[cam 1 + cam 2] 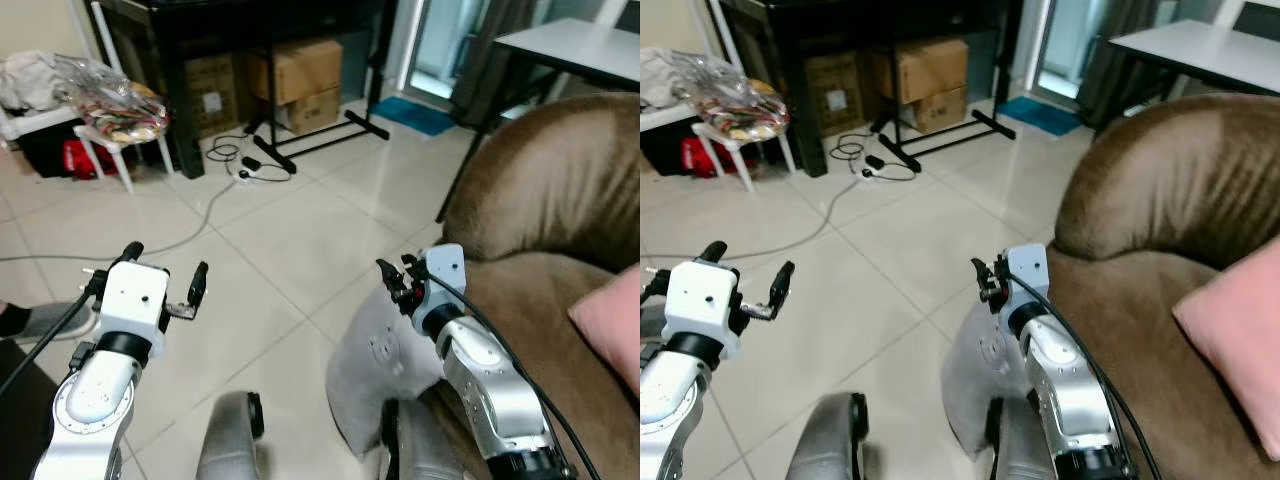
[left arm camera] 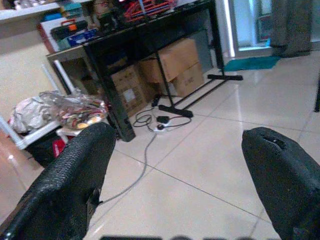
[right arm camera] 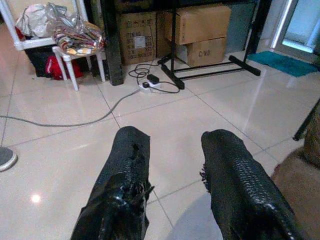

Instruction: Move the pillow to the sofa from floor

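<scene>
A grey pillow [image 1: 375, 365] stands on the tiled floor and leans against the front of the brown sofa [image 1: 540, 200]. My right gripper [image 1: 393, 272] hovers just above the pillow's top edge, its fingers [image 3: 125, 165] a little apart with nothing between them. My left gripper [image 1: 167, 262] is held out over bare tiles to the left of the pillow, spread wide open and empty. A pink pillow [image 1: 1235, 320] lies on the sofa seat at the far right.
Cardboard boxes [image 1: 300, 70] sit under a black table at the back. A power strip and cables [image 1: 248, 172] trail across the floor. A white chair with bags [image 1: 115, 105] stands at the back left. A grey table [image 1: 575, 45] is behind the sofa.
</scene>
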